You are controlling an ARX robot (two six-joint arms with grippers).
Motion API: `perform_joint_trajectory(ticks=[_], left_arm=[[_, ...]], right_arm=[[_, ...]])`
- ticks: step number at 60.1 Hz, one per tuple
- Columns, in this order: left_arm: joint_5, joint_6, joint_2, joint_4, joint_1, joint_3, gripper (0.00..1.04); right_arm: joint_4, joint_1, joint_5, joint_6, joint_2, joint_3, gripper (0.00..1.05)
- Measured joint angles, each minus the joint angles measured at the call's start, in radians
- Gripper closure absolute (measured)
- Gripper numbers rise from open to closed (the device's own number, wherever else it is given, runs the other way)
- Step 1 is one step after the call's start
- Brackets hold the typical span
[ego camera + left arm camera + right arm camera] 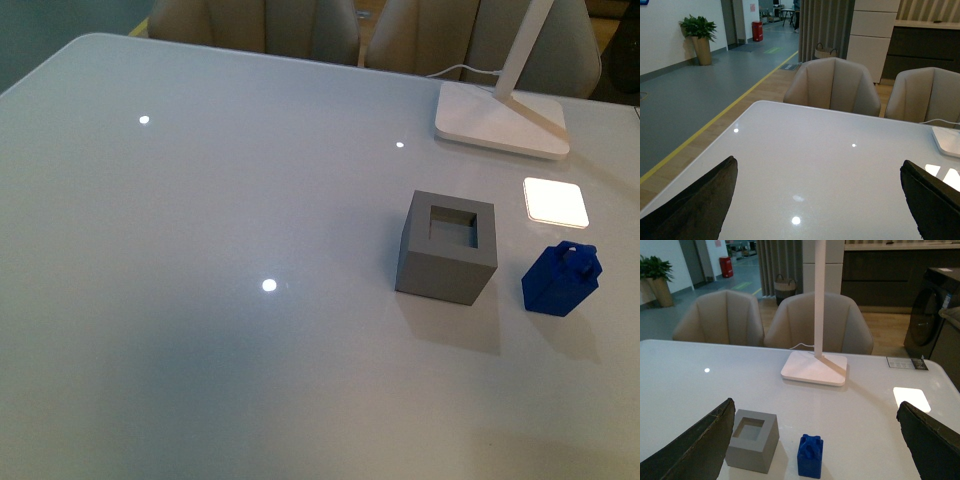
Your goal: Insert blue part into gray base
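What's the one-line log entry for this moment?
blue part: right of gray base, apart | hole: empty | left gripper: open | right gripper: open

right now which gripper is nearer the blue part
Right. The right gripper has the blue part just ahead, framed between its open jaws in its wrist view, beside the gray base. The left gripper sees neither, so it is likely further off.

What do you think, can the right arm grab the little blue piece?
Probably yes. The right pincer is open, the blue part stands uncovered ahead of it, and the gray base stands beside it, not touching.
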State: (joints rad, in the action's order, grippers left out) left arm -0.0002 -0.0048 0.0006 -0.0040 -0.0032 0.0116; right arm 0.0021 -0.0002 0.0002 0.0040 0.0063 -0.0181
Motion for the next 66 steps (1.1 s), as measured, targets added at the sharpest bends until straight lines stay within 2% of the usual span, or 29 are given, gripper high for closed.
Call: perform_joint_trajectory(ticks=[37, 39, 41, 43, 45, 50, 58, 66], left_arm=[[0.000, 0.000, 0.000, 0.000, 0.000, 0.000, 0.07], [0.000, 0.000, 0.000, 0.000, 0.000, 0.000, 0.07], [0.000, 0.000, 0.000, 0.000, 0.000, 0.000, 0.07], [-0.002, 0.000, 0.000, 0.000, 0.000, 0.000, 0.07], [0.000, 0.000, 0.000, 0.000, 0.000, 0.000, 0.07], [0.000, 0.000, 0.000, 0.000, 0.000, 0.000, 0.07], [0.000, 0.000, 0.000, 0.000, 0.000, 0.000, 0.07], [0.000, 0.000, 0.000, 0.000, 0.000, 0.000, 0.07]], right_arm=[[0.000, 0.000, 0.001, 0.000, 0.000, 0.000, 0.09], [-0.054, 0.016, 0.056, 0.016, 0.025, -0.018, 0.09], [-0.185, 0.065, 0.175, 0.049, 0.105, -0.076, 0.09], [-0.264, 0.092, 0.245, 0.081, 0.189, -0.120, 0.09], [-0.303, 0.105, 0.272, 0.109, 0.285, -0.161, 0.09], [-0.260, 0.080, 0.247, 0.156, 0.475, -0.232, 0.09], [-0.163, 0.010, 0.150, 0.188, 0.789, -0.356, 0.09], [-0.131, -0.008, 0.047, 0.186, 1.136, -0.501, 0.09]])
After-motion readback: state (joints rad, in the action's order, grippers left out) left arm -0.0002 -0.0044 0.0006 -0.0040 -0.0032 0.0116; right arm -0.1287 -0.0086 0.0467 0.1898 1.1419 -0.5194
